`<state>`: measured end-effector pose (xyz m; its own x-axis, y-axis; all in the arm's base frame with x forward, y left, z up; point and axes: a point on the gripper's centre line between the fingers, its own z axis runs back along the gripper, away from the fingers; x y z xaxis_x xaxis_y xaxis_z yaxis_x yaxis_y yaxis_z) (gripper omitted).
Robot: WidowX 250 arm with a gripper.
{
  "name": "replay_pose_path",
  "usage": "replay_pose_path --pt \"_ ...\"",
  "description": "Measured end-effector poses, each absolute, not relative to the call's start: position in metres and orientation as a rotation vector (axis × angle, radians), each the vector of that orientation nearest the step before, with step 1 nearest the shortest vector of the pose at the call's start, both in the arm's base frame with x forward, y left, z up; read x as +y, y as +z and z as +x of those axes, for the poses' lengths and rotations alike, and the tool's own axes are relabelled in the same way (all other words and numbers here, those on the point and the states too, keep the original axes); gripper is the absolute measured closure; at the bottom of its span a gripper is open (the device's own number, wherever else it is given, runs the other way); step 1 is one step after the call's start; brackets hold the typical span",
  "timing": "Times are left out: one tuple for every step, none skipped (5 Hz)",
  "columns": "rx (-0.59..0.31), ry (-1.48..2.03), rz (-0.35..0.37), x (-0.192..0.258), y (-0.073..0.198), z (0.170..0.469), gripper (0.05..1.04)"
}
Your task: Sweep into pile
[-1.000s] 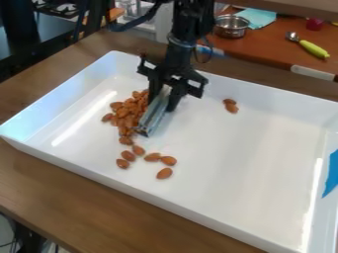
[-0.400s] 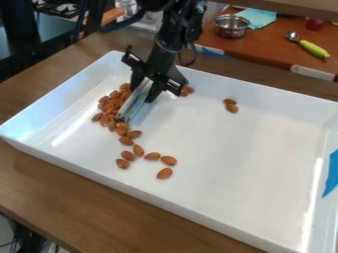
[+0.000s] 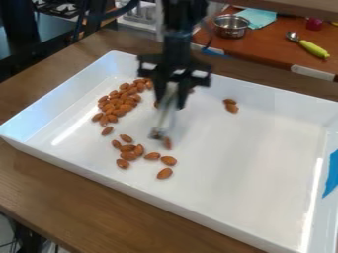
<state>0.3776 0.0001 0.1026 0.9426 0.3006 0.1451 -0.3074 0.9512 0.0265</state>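
The black gripper (image 3: 170,99) hangs over the left-centre of the white tray (image 3: 264,158), shut on a pale metallic sweeping tool (image 3: 164,116) whose lower end is low over the tray floor. To its left lies the main pile of almonds (image 3: 117,104), along the tray's upper left. A looser cluster of almonds (image 3: 128,152) sits nearer the front, with a few single ones beside it. One almond (image 3: 167,143) is right by the tool's lower end. Two almonds (image 3: 230,105) lie apart toward the back right.
The tray's raised walls surround the work area, with blue tape (image 3: 332,173) at the right wall. Behind the tray, a metal bowl (image 3: 231,26), a teal cloth (image 3: 257,17) and a green-handled spoon (image 3: 313,48) rest on another surface.
The gripper and tool first shifted left against the pile, then swung back right and toward the front. The main pile moved up and left, and several almonds now lie nearer the front cluster.
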Motion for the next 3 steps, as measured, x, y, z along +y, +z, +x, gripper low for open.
replay_pose_path --pt "-0.181 0.348 0.054 -0.047 0.121 0.381 0.7" --pt "-0.122 0.321 -0.022 -0.102 0.132 0.387 0.7" --pt "0.005 0.289 -0.121 -0.135 0.114 0.394 0.7"
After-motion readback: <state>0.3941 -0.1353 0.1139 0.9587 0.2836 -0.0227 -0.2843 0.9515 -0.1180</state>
